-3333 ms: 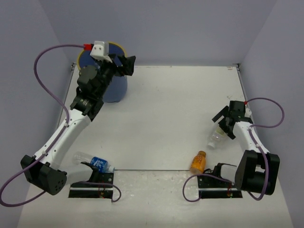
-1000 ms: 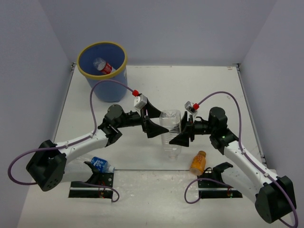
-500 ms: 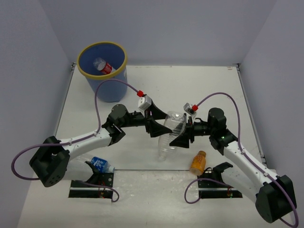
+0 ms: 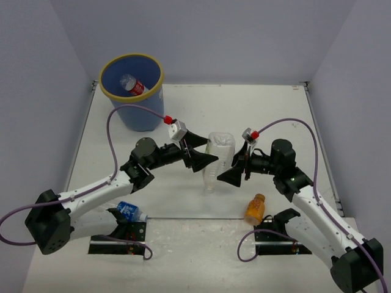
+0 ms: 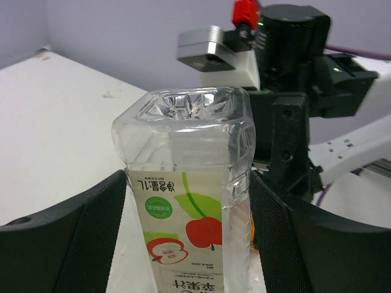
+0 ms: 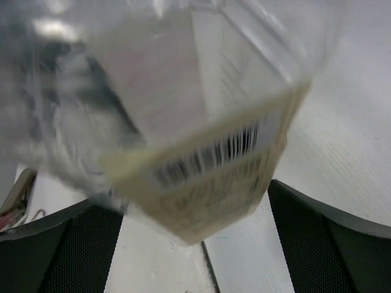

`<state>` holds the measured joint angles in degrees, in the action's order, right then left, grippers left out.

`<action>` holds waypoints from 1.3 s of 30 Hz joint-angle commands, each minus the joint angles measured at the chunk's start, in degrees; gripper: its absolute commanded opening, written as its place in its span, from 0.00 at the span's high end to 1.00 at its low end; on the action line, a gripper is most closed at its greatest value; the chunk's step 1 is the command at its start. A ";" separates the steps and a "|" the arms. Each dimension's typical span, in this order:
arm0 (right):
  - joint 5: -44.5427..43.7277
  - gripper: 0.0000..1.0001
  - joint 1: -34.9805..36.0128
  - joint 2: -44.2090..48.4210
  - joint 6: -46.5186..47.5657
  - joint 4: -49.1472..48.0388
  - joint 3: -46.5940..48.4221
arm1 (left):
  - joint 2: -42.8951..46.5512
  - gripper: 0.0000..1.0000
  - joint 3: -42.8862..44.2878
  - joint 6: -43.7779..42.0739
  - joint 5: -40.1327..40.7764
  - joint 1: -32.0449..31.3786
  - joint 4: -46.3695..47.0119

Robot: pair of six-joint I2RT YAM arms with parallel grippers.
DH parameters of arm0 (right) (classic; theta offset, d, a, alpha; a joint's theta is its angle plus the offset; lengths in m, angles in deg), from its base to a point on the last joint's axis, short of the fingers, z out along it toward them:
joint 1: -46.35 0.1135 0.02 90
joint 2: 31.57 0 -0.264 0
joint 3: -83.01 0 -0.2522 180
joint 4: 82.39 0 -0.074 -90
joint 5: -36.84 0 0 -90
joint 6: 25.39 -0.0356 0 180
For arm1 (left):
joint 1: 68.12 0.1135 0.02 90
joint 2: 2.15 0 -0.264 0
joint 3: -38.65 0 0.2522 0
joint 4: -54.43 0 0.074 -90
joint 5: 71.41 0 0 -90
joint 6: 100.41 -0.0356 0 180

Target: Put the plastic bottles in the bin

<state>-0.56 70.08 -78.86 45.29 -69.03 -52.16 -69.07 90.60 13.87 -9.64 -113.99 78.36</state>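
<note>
Clear plastic at mid-frame in the overhead view: the clear bottle (image 4: 219, 152), pale-yellow label printed with red apples, is pinched across its body by the left pincer (image 4: 211, 151). In the left wrist view one black finger is pressed to each side of it, with the bottle's base at the top of that picture. The bottle is tilted, neck pointing to the lower left, over the white tabletop (image 4: 269, 116).

From the right side, the right pincer (image 4: 230, 166) is placed around the same bottle. Its wrist view is blurred, but a strip of tabletop is seen between the label and the right-hand finger, so those fingers look spread rather than clamped.

In the upper left of the frame the bin (image 4: 105, 91), blue with a yellow rim, is stood at the far edge, and a red-labelled bottle (image 4: 133, 84) is lying inside it. An orange bottle (image 4: 255, 209) is seen at lower right, just below the right pincer. A blue-labelled bottle (image 4: 127, 210) is lying at lower left, beside the left arm's base.
</note>
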 commanded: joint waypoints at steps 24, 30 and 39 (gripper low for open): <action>-45.60 0.01 0.18 14.20 -9.45 15.01 2.70 | -2.33 1.00 38.51 -17.82 44.58 15.08 -22.50; -47.85 0.01 0.12 11.84 -9.66 15.78 3.21 | -10.75 1.00 50.61 -27.19 59.81 19.86 -17.45; -50.41 0.01 0.04 11.47 -9.69 16.28 2.98 | -22.28 1.00 56.71 -30.40 63.64 29.22 -13.91</action>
<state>-47.52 70.08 -67.21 36.26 -52.58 -51.43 -87.64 143.95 -13.04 48.64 -87.40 62.18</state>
